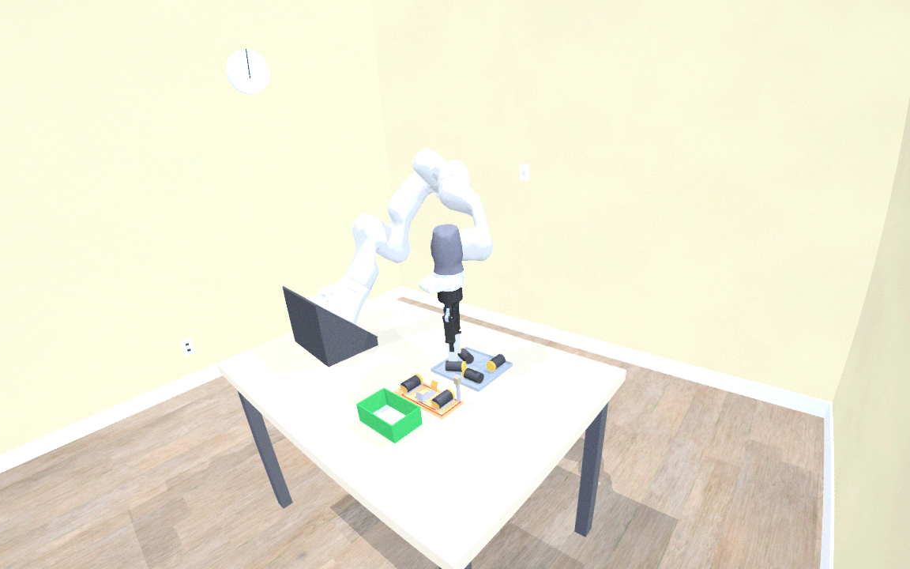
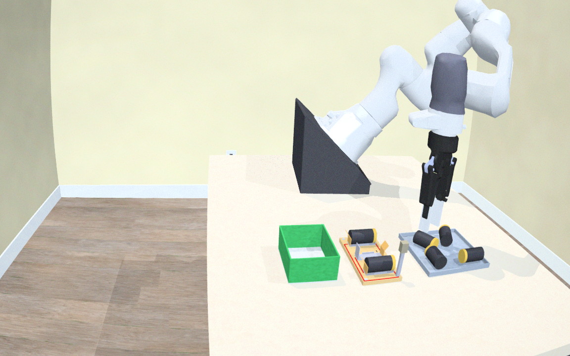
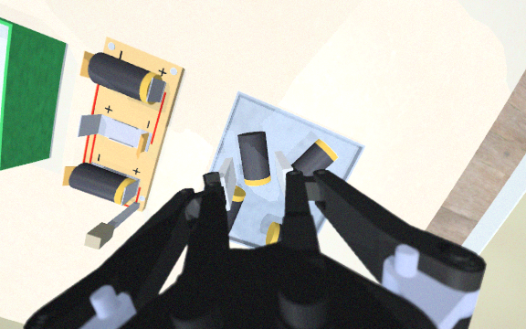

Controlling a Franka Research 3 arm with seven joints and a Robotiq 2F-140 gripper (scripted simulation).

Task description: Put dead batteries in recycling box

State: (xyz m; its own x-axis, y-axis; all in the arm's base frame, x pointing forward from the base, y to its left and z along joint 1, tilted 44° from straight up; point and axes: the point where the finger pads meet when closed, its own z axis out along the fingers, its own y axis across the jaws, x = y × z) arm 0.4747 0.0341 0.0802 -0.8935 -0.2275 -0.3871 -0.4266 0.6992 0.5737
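My gripper (image 1: 454, 357) (image 2: 428, 226) (image 3: 255, 166) is part-way open and empty, pointing down just above the tray. Below and between its fingertips a black battery (image 1: 453, 366) (image 2: 422, 239) (image 3: 253, 153) with a yellow end lies in the grey-blue tray (image 2: 458, 269) (image 3: 299, 120). Three other batteries (image 2: 445, 236) (image 2: 436, 257) (image 2: 474, 254) lie there. The tan circuit board (image 2: 382, 281) (image 3: 126, 107) holds an upper battery (image 2: 361, 236) (image 3: 119, 75) and a lower battery (image 2: 378, 263) (image 3: 99, 182); its middle slot is empty. The green box (image 1: 407, 424) (image 2: 312, 269) (image 3: 32, 100) stands upright, with no battery visible inside.
A beige block (image 2: 403, 246) (image 3: 99, 236) on a grey post rises at the board's near corner; I cannot tell whether it is a lit bulb. The arm's dark wedge base (image 1: 327, 332) (image 2: 327, 170) stands behind. The board lies between the box and the tray.
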